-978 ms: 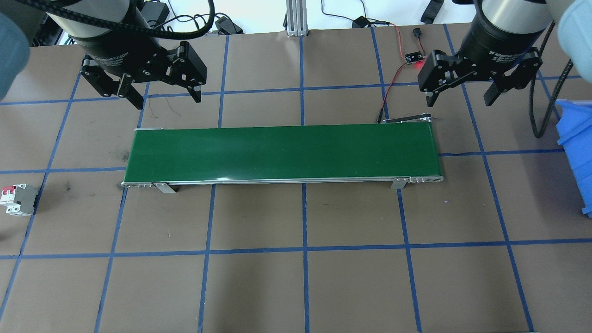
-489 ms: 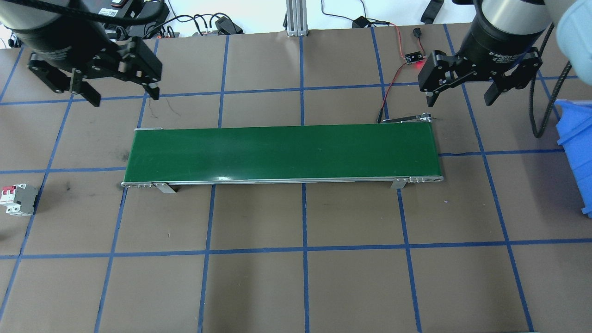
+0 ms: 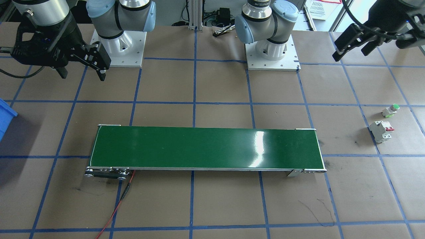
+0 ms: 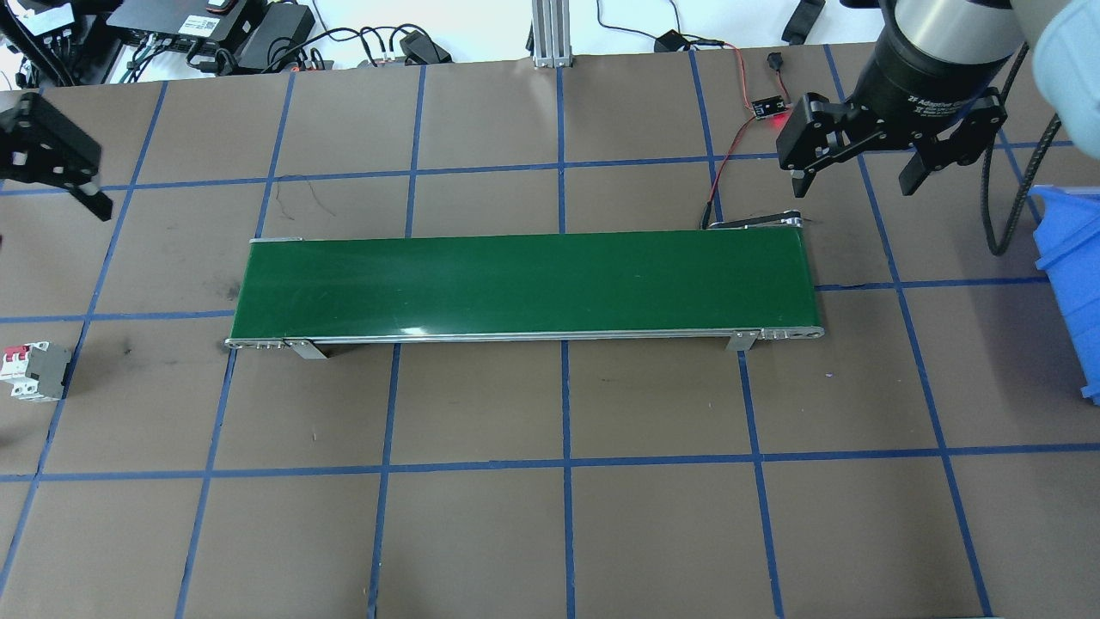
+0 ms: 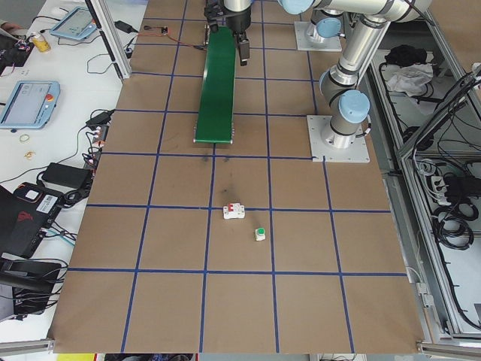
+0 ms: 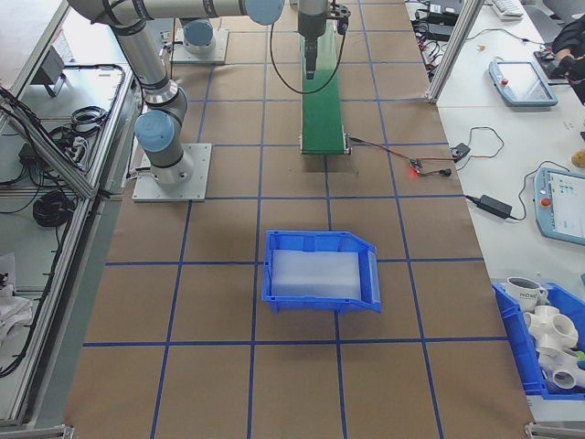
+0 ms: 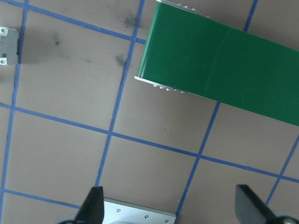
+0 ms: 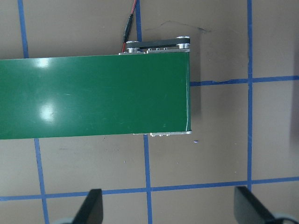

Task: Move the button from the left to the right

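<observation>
The button [image 3: 391,110], a green round cap on a whitish body, lies on the brown table near its left end, beside the white breaker [image 3: 382,131]. It also shows in the exterior left view, button [image 5: 260,234]; it is outside the overhead view. My left gripper [image 3: 349,56] hangs open and empty above the table, apart from the button and closer to the robot's base. Only one of its fingers [image 4: 60,159] shows overhead. My right gripper [image 4: 853,185] is open and empty, beyond the right end of the green conveyor belt [image 4: 524,284].
The breaker [image 4: 34,371] with red toggles sits at the overhead view's left edge, also breaker [image 7: 7,45]. A blue bin [image 4: 1070,266] stands at the table's right end. A red wire and small lit board [image 4: 767,107] lie behind the belt's right end.
My left gripper has swung from behind the belt's left end out to the table's left edge, mostly leaving the overhead view. It stays open. The right gripper has not moved.
</observation>
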`<move>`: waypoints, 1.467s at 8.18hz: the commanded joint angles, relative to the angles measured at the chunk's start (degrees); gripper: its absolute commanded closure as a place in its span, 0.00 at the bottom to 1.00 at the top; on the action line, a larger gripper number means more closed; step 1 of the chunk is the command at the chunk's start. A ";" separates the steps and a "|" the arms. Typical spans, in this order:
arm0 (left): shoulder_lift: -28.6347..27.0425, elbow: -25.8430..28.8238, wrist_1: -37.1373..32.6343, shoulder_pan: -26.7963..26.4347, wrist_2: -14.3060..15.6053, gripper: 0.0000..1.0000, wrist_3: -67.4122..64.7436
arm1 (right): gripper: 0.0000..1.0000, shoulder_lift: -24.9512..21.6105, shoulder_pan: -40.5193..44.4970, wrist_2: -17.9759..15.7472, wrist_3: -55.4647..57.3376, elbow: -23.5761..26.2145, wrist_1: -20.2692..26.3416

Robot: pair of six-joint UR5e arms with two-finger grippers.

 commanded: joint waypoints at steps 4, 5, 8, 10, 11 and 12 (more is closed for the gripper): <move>-11.03 0.15 10.33 29.76 6.48 0.00 35.92 | 0.00 0.01 0.00 -0.09 0.00 0.09 -0.01; -13.84 -0.55 21.22 30.83 11.75 0.00 42.54 | 0.00 0.01 0.00 -0.18 0.00 0.09 -0.01; -20.96 -2.12 26.69 39.51 6.13 0.00 44.53 | 0.00 0.10 0.00 -0.26 0.00 0.09 -0.01; -25.28 -7.90 37.27 42.16 4.24 0.00 45.58 | 0.00 0.19 0.00 -0.09 0.00 0.09 -0.01; -25.30 -10.11 38.80 42.18 4.33 0.00 46.11 | 0.00 0.19 0.00 -0.09 0.00 0.09 -0.01; -25.04 -11.35 38.82 41.74 4.24 0.00 45.86 | 0.00 0.19 0.00 -0.09 0.00 0.09 -0.01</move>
